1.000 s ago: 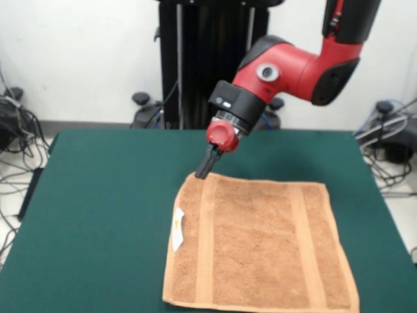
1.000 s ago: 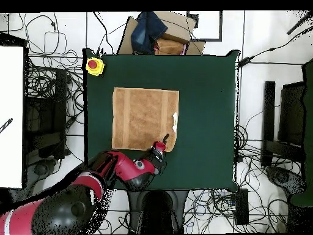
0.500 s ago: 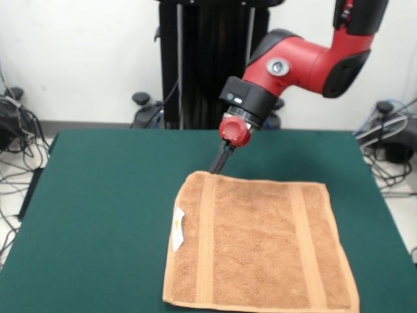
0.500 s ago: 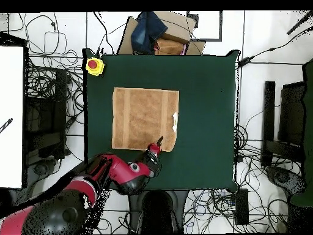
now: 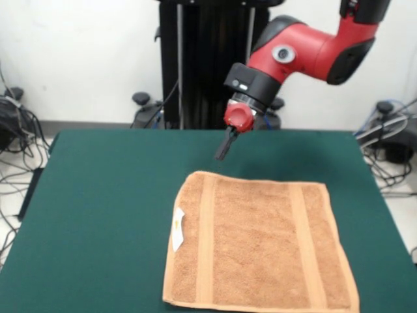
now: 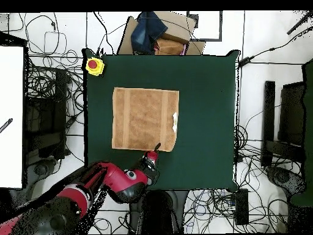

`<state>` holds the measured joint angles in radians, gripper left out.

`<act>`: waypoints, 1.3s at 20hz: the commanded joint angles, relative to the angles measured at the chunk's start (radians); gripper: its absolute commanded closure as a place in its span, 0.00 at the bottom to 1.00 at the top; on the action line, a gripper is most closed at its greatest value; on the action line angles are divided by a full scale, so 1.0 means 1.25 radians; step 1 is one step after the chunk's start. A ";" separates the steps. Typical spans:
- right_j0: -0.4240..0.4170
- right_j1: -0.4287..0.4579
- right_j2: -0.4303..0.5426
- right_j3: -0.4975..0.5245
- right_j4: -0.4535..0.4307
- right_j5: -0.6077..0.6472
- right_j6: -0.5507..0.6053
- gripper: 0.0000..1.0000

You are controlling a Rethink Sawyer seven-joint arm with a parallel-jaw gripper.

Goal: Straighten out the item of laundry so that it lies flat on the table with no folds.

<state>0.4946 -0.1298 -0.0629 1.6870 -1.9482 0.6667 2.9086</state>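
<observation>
The orange-tan towel (image 5: 257,244) lies spread flat on the dark green table (image 5: 111,195), towards its front right. Two flat woven bands run across it and a white tag (image 5: 177,228) sits on its left edge. No folds show. My gripper (image 5: 221,151) hangs above bare table just beyond the towel's far left corner, apart from it, shut and empty. In the overhead view the towel (image 6: 145,119) lies square on the table (image 6: 208,92), and the gripper (image 6: 157,147) is at its lower right corner, just off the edge.
A yellow box with a red button (image 6: 93,65) sits at the table's upper left corner. A cardboard box with blue cloth (image 6: 156,30) stands beyond the table's top edge. Cables lie on the floor all round. The black pedestal (image 5: 208,65) stands behind the table.
My gripper has lifted off the towel's far left corner and drawn back towards the pedestal. The towel has not moved.
</observation>
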 commanded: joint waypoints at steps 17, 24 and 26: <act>-0.054 0.166 0.156 -0.129 -0.167 0.107 0.216 0.00; -0.050 0.167 0.167 -0.151 -0.152 0.111 0.216 0.00; -0.046 0.166 0.170 -0.160 -0.132 0.111 0.212 0.00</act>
<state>0.4410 0.0582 -0.0071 1.6393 -2.0864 0.7304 2.9086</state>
